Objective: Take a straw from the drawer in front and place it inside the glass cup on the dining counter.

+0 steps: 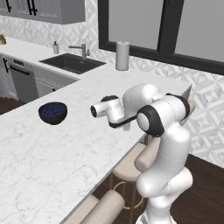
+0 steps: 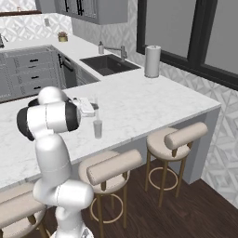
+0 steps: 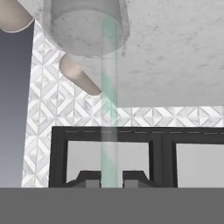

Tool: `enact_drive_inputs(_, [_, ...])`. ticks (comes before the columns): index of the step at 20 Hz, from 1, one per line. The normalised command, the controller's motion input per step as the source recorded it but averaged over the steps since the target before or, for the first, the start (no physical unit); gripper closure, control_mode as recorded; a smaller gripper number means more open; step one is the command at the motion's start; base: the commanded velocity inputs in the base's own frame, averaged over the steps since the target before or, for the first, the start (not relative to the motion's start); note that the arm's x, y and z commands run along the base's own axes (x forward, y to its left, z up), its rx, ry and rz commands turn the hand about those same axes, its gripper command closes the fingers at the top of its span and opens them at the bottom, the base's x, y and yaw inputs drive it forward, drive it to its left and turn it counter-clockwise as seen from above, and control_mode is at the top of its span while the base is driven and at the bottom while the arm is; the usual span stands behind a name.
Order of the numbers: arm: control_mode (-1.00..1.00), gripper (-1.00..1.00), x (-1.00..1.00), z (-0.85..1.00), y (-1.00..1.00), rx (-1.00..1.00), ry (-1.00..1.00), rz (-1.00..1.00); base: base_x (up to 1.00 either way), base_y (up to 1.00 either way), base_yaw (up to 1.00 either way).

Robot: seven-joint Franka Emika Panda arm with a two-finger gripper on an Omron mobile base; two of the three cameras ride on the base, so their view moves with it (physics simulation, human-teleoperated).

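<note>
Hand view — gripper (image 3: 109, 178) pinches the pale straw (image 3: 109, 109), its far end reaching the glass cup (image 3: 85, 26) — on the dining counter (image 3: 175, 52).

A rendered home kitchen, open to a dining side. A broad white marble bench (image 2: 153, 100) runs the length of the room, with a dark sink (image 2: 109, 64) and a metal faucet (image 2: 118, 50) set into its far stretch beside a soap bottle (image 2: 100, 48). Grey cabinets (image 2: 32, 69) with black bar handles line the wall below it, more hang above (image 1: 48, 9), and a white paper-towel roll (image 2: 152, 61) stands near the far edge under dark-framed windows (image 2: 195, 32). Cushioned bar stools (image 2: 174, 139) are drawn up along the near edge, over dark wooden flooring (image 2: 186, 209); patterned tile (image 1: 205, 100) covers the walls.
</note>
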Motion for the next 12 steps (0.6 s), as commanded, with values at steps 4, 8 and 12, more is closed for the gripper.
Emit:
enact_drive_inputs(4, [-1.0,1.0,0.08,-0.27,0.0,0.0,0.01,0.0,0.0,0.0,0.0])
enact_drive_inputs(8, [-1.0,1.0,0.0,-0.19,-0.09,0.0,0.02,0.0,0.0,0.0,0.0])
enact_drive_inputs(12, [-1.0,1.0,-0.03,-0.19,-0.04,0.0,0.01,0.0,0.0,0.0,0.0])
